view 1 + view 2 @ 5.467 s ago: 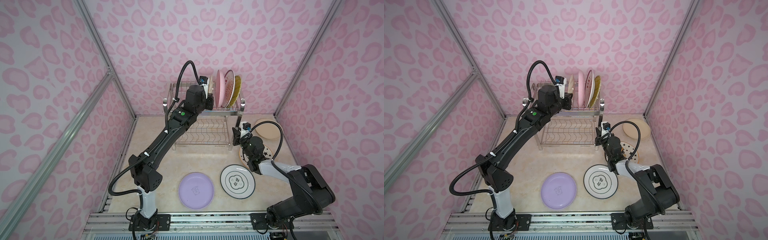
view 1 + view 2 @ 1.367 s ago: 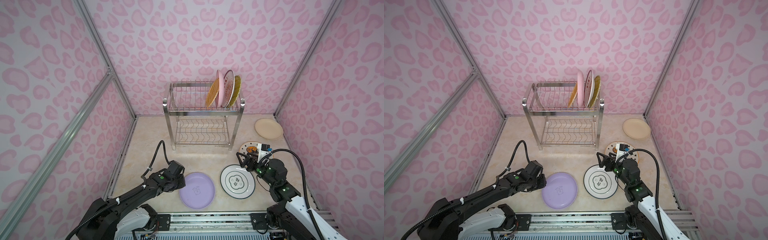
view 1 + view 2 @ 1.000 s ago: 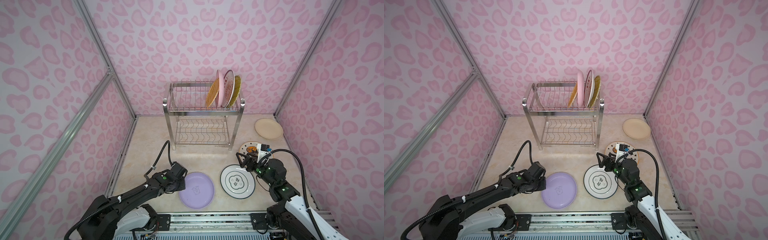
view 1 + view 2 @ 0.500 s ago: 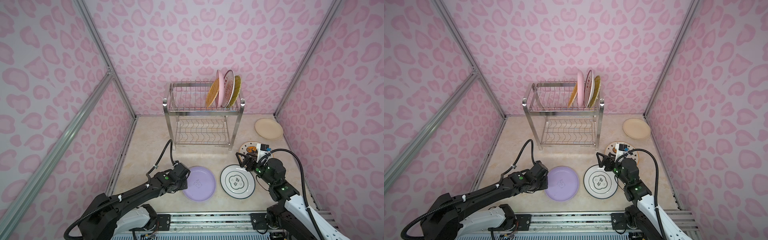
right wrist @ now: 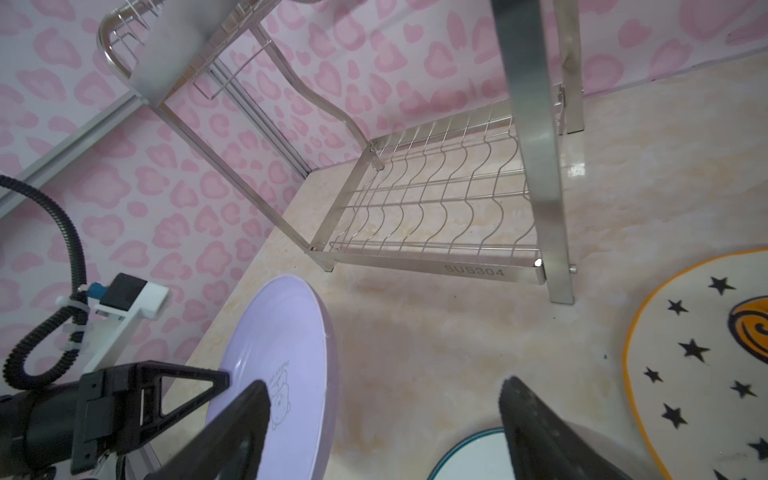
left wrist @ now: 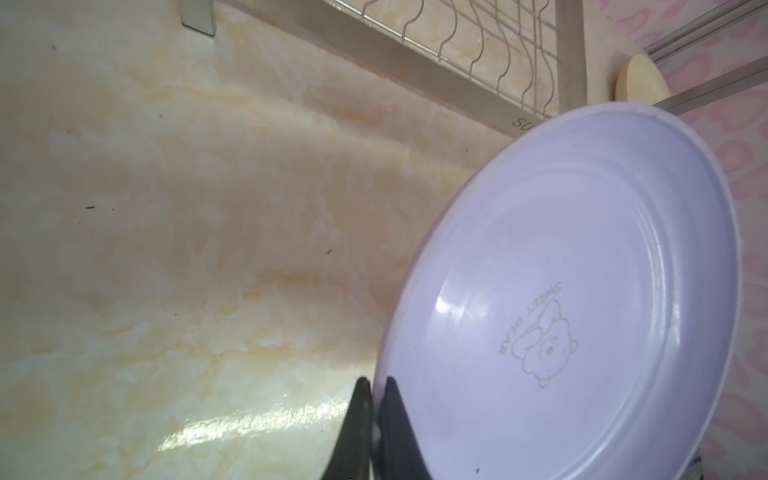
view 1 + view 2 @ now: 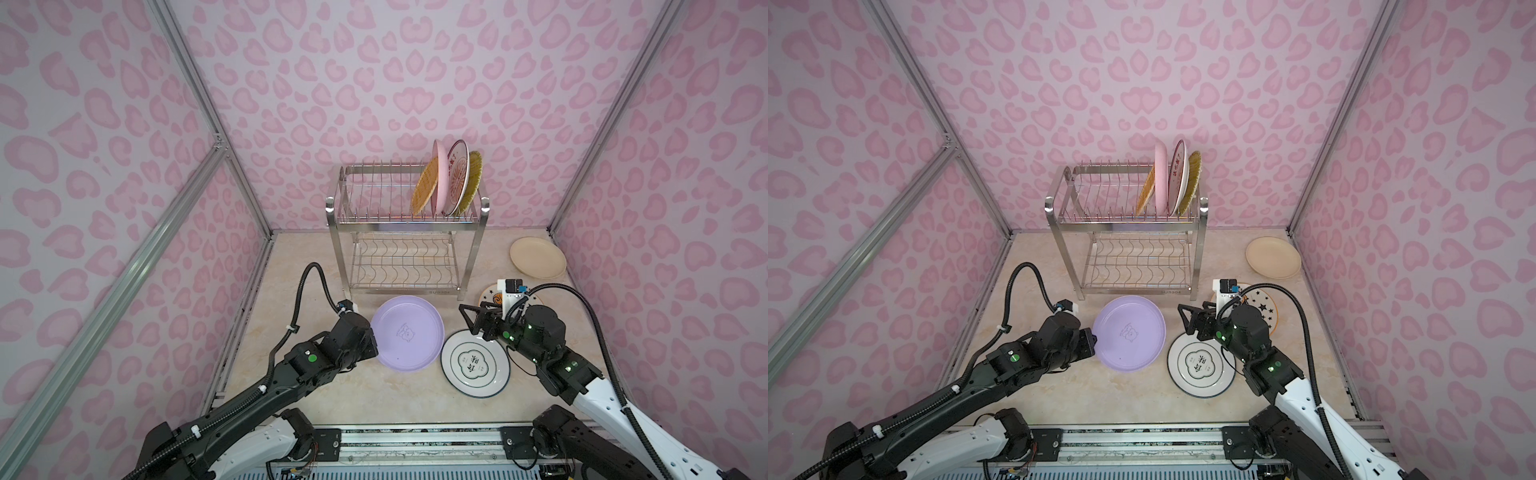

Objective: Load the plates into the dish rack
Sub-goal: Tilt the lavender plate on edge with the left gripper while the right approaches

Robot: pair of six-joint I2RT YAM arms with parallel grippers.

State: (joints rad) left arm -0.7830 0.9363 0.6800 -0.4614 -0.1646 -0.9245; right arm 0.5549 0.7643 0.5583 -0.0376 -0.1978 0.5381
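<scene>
Lilac plate (image 6: 582, 291) tilted, rim clamped in left gripper (image 6: 375, 386)

The rack (image 7: 405, 225) was shiny polished steel wire and strip. The lilac plate (image 6: 582, 270) looked like smooth plastic with a soft sheen. The table (image 6: 166, 249) was glossy, marble-patterned. The emblem plate (image 7: 476, 362) looked glazed and glossy, the cream plate (image 7: 538, 256) matt

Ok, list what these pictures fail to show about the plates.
- Both top views: the right arm covers most of the star-patterned plate; the right wrist view's edge cuts it.
- Both top views: the pink plate in the dish rack stands nearly edge-on, in the left one partly behind the orange woven-look plate.
- Right wrist view: a finger of the right gripper hides the lower rim of the lilac plate.
</scene>
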